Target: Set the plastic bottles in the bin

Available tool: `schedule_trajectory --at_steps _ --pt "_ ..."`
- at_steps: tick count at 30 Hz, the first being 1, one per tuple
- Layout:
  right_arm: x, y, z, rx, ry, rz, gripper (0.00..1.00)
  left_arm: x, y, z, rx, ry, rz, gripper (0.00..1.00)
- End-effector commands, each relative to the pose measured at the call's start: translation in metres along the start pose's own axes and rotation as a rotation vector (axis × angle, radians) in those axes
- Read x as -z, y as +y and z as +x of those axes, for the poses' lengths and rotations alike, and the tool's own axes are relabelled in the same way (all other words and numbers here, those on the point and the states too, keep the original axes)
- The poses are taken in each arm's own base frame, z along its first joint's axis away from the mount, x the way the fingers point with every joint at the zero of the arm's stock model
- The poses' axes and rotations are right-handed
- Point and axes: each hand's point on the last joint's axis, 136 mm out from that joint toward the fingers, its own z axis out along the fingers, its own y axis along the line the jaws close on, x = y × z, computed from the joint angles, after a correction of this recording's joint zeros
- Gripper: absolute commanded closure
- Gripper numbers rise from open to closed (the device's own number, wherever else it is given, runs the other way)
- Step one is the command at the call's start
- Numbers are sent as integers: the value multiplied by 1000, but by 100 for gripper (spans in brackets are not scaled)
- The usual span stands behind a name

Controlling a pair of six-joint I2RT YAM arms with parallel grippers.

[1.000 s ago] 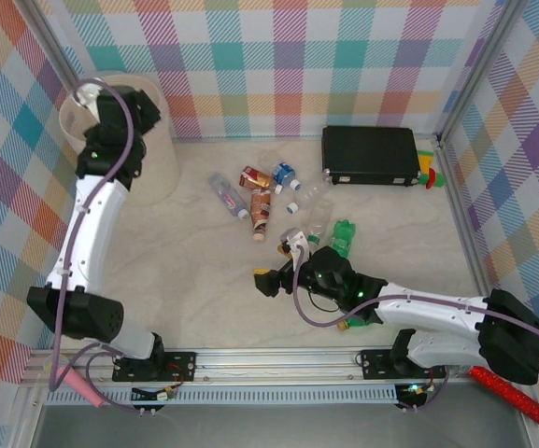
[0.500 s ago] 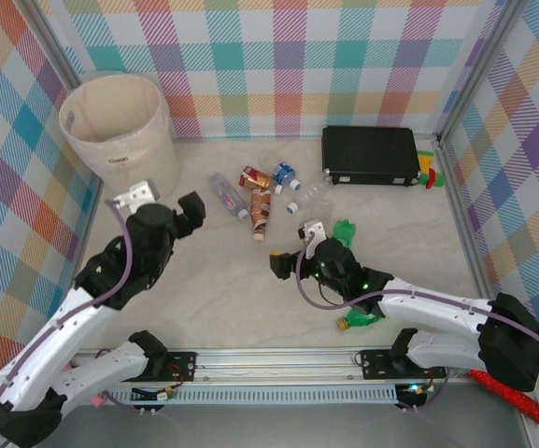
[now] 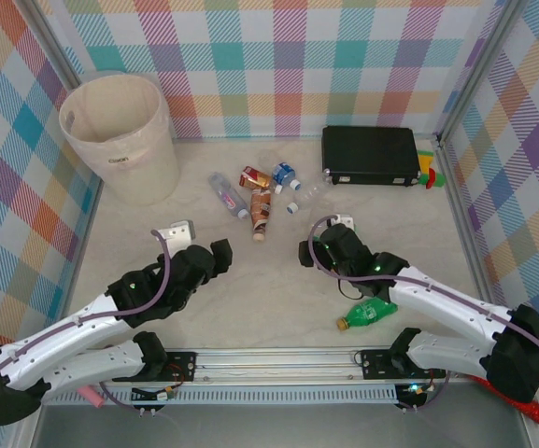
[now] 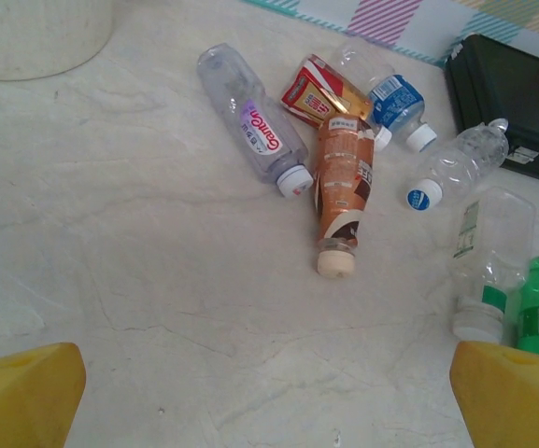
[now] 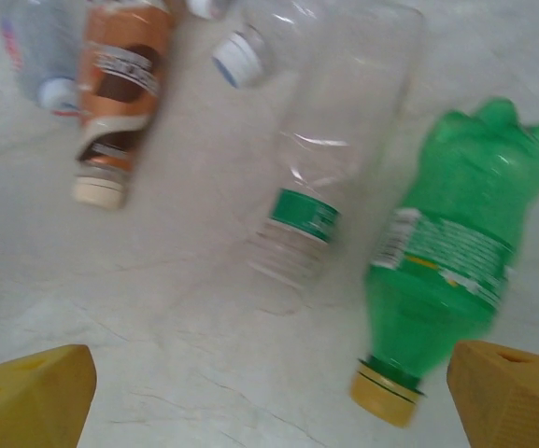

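Cream and tall, the bin (image 3: 120, 140) stands in the far left corner of the worktop (image 3: 250, 299). The plastic bottles (image 3: 261, 213) lie in a bunch in the middle, closer to the far edge and near the black case (image 3: 370, 155). One green bottle (image 3: 367, 313) lies alone by the near edge. The left gripper (image 3: 199, 245) and the right gripper (image 3: 325, 238) hang on the near side of the bunch, both with jaws spread wide apart.
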Motion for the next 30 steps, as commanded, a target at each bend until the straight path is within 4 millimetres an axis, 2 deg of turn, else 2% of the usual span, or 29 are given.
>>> schedule_trajectory --at_steps 1,4,8,12,18,21,30 --pt "5 -23 7 -47 55 87 5 -2 5 5 18 -24 -24 0" --pt "2 -32 10 -75 95 102 7 -1 12 8 39 -32 -37 0" --pt "-4 -41 13 -101 133 124 9 7 20 0 64 -64 -33 0" --pt "-12 -44 17 -122 172 125 18 14 22 -5 70 -78 -7 0" --pt "-22 -50 21 -140 206 142 26 16 26 -3 82 -68 -5 0" --pt "-28 -55 25 -148 217 149 27 16 27 -2 92 -70 0 0" --pt "-54 -52 31 -161 253 117 33 12 19 4 90 -40 22 0"
